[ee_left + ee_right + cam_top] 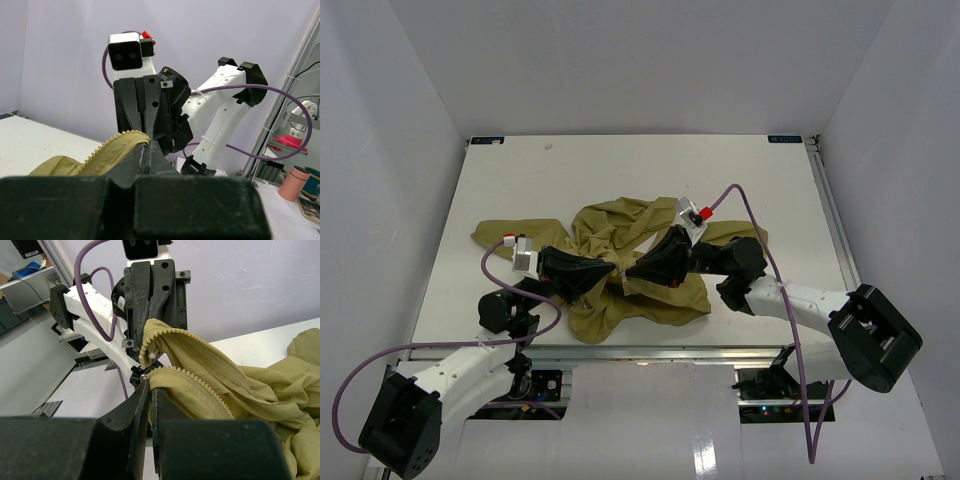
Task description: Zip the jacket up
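Observation:
The olive jacket (620, 235) lies crumpled on the white table (640, 170), with one sleeve (510, 230) stretched left. My left gripper (616, 270) is shut on one toothed zipper edge (112, 147), pinched at its tips. My right gripper (630, 270) faces it, tip to tip, shut on the other zipper edge (200, 385) at its lower end, where a small metal part (144, 374) shows. In the right wrist view the left gripper's zipper end (147, 342) hangs just above mine. Both hold the fabric lifted off the table.
White walls enclose the table on three sides. The table's near edge (640, 348) lies just below the jacket. Purple cables (750, 200) loop from both wrists over the table.

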